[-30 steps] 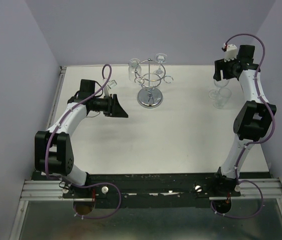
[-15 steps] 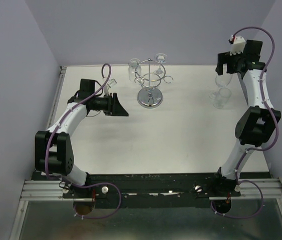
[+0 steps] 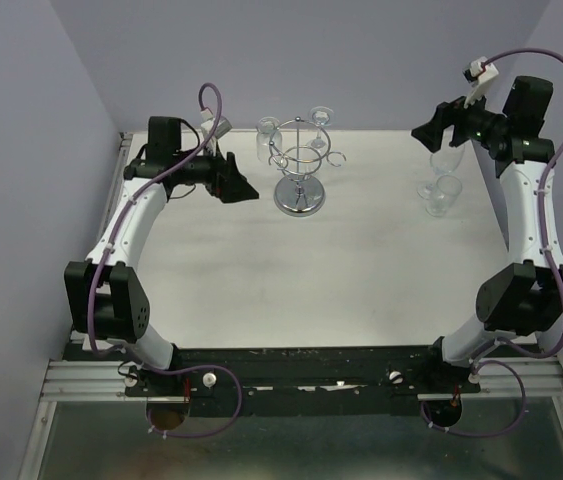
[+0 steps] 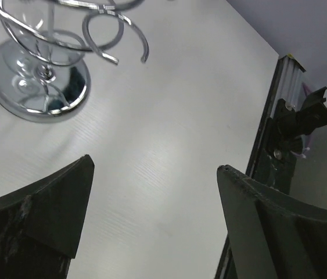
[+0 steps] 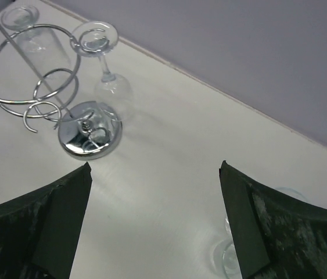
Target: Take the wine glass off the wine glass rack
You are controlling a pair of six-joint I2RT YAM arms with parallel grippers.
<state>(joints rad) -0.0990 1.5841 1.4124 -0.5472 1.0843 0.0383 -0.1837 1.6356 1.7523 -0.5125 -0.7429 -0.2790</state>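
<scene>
Your left end effector [image 3: 237,186] is released: in the left wrist view its jaws stand wide apart with only bare surface [image 3: 361,270] between them. It hangs just left of the wine glass rack [image 3: 299,197], apart from it. The rack's mirrored base and two of its wire loops show at the top left of that wrist view.

Your right end effector [image 3: 427,128] is released too, jaws spread and nothing between them. It hangs above the far right of the surface, well apart from the rack and facing toward it.

The wine glass [image 5: 106,70] is on the rack. Its foot sits in a wire loop on the far side, and its bowl hangs down near the round base. A second glass [image 3: 267,138] hangs at the rack's far left. The rack stands upright at the far middle of the surface. A pair of glasses [image 3: 442,192] stands on the surface at the right, below your right end effector.
</scene>
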